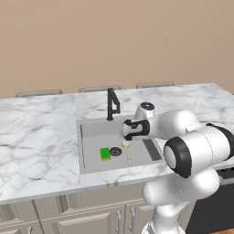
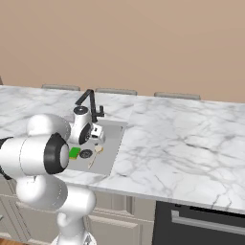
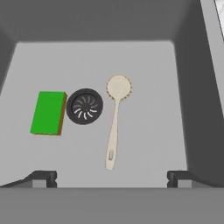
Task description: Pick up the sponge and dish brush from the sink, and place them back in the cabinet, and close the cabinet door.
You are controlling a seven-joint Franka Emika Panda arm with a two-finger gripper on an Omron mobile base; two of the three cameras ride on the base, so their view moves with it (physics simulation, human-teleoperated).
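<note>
Over the sink (image 3: 192,109), spread claw (image 3: 112,177) faces unlabelled sponge (image 3: 48,113) and dish brush (image 3: 114,122).

I have the white arm (image 1: 192,146) folded forward from its base, wrist bent so the hand points straight down. My gripper (image 3: 111,177) hangs with jaws spread wide, holding nothing.

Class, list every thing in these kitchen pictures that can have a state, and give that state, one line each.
sponge: lying flat on the sink floor, beside the drain, not held.
dish brush: lying flat on the other side of the drain, not held.
drain: uncovered.
sink: dry.
faucet: no water running.
gripper: open, above the sink, holding nothing.
</note>
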